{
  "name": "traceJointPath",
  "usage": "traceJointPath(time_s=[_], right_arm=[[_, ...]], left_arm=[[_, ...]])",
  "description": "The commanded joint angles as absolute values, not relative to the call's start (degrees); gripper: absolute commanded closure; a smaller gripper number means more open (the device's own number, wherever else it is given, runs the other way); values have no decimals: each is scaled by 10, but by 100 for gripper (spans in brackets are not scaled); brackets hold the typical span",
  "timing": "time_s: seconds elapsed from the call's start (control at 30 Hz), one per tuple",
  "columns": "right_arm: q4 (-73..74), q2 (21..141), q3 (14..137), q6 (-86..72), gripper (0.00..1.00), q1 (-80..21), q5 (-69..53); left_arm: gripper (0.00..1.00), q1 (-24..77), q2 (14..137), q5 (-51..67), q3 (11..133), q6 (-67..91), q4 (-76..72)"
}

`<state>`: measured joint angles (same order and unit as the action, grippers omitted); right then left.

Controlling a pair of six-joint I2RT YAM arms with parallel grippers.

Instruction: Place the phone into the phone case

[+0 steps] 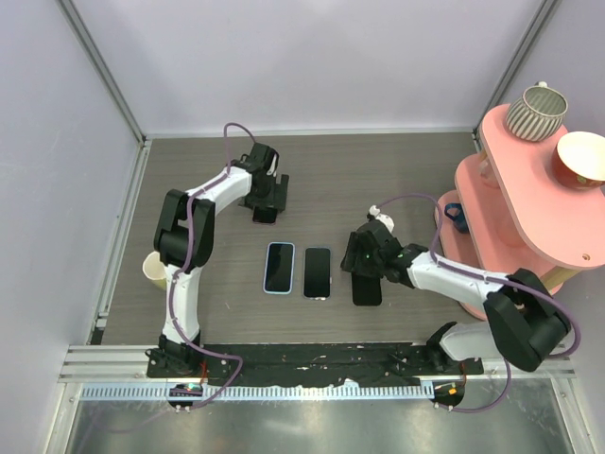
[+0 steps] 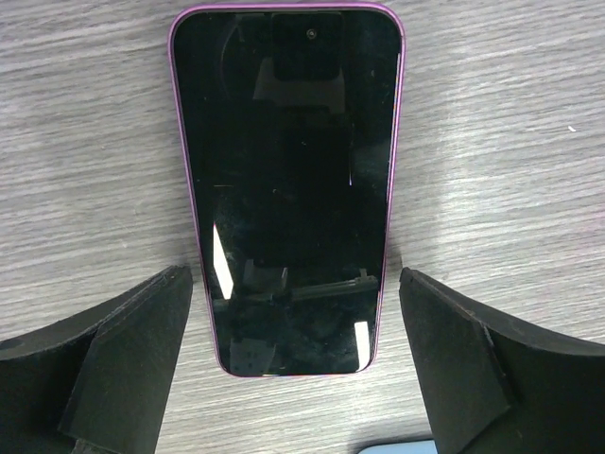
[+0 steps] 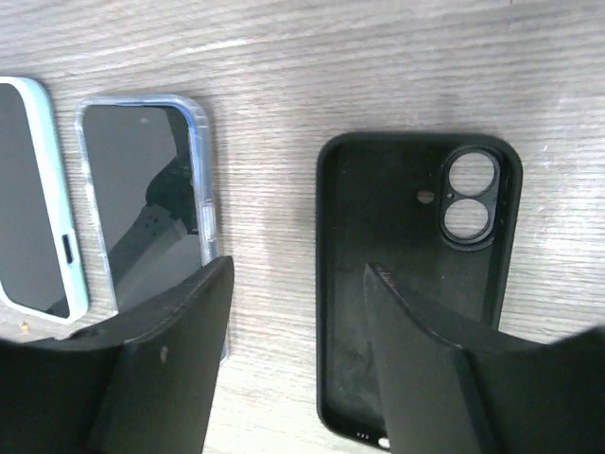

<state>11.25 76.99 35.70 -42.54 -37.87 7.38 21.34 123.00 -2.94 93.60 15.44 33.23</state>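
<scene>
top view: you see the all-black slab phone [image 1: 317, 272] lying screen up at mid-table. it is just right of a light-blue-rimmed phone [image 1: 279, 268], parallel to it, close but apart.

right wrist view: note that the phone sits inside the transparent, colourless phone case [image 3: 205, 180], whose clear rim frames the glossy screen on the visible sides. its near end is hidden behind a finger. to its right, apart from it, lies an empty matte black shell [image 3: 416, 284] with two round camera holes, inner face up. the right gripper [image 3: 298, 274] hangs above with its jaws spread wide, holding nothing. one finger [image 3: 170, 359] overlaps the clear case's near corner and the other overlaps the black shell; you cannot tell whether either touches.

left wrist view: the left gripper [image 2: 293, 274], jaws also spread and empty, straddles the near end of a black phone with a pinkish-purple rim [image 2: 288, 142]. that phone lies screen up on the grey wood-grain table [image 2: 510, 142], towards the far side and just beyond the light-blue-rimmed phone.
</scene>
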Motion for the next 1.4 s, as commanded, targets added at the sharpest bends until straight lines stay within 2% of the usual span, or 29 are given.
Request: traceJointPath(time_s=[0.0,0.03,0.07,0.17,0.3,0.37,0.5,0.6,0.67,0.83,1.23,1.37], right_arm=[[131,693,403,-424,24,-380,93],[135,683,404,-417,12,-379,95],[140,672,407,-413,9,-380,99],[144,638,404,-402,6,-380,127],[143,618,417,-386,0,-377,149],[135,628,438,-385,0,-372,135],[100,670,477,-389,1,-357,97],[72,720,503,-429,5,-342,88],[16,752,502,-455,12,-330,53],[-112,832,505,-549,21,-317,8],[-196,1036,612,-584,32,-316,-81],[-204,1069,625,-598,39,-316,-80]], left_arm=[[7,212,1239,-30,945,133,324],[8,212,1239,-30,942,129,321],[10,212,1239,-31,938,127,318],[19,212,1243,-37,934,124,323],[41,212,1234,-39,918,123,322],[46,212,1224,-33,903,127,316],[50,211,1194,-2,872,148,296],[52,211,1169,43,851,166,282],[54,211,1150,56,838,175,273],[56,211,1114,104,809,205,245],[59,212,1056,185,749,246,185],[59,212,1040,209,731,265,160]])
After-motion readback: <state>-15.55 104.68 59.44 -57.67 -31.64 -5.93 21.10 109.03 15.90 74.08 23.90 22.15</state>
